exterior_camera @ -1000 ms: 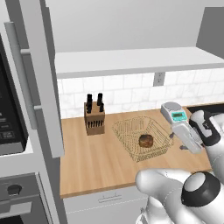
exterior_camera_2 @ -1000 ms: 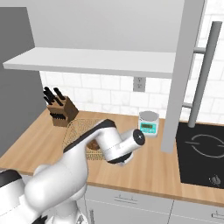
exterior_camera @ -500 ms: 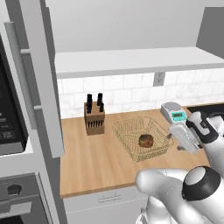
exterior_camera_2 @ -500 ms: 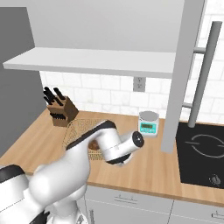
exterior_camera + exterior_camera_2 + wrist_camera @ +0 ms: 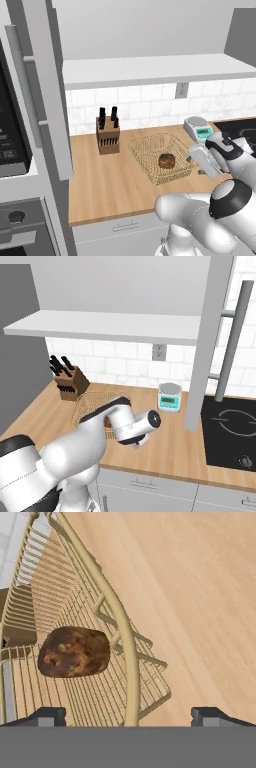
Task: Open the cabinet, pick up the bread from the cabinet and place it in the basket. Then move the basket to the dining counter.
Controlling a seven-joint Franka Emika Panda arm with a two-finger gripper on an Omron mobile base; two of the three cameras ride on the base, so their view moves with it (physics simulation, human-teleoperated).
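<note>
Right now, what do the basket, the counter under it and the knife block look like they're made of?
Basket: thin golden-tan metal wire by the look, open mesh with a see-through floor. Counter: light wood with faint grain lines, matte; possibly laminate. Knife block: darker brown wood, with black knife handles on top.

Bread (image 5: pixel 74 652) dk brown, mottled; basket (image 5: pixel 120 619) golden-tan wire; counter (image 5: pixel 107 177) lt wood grain.

A wooden knife block (image 5: pixel 108 136) with black handles stands on the worktop (image 5: pixel 100 190) near the white tiled wall (image 5: pixel 145 102); a small kitchen scale (image 5: pixel 169 397) sits beside a black hob (image 5: pixel 230 431); an outlet (image 5: pixel 158 351) is above.
</note>
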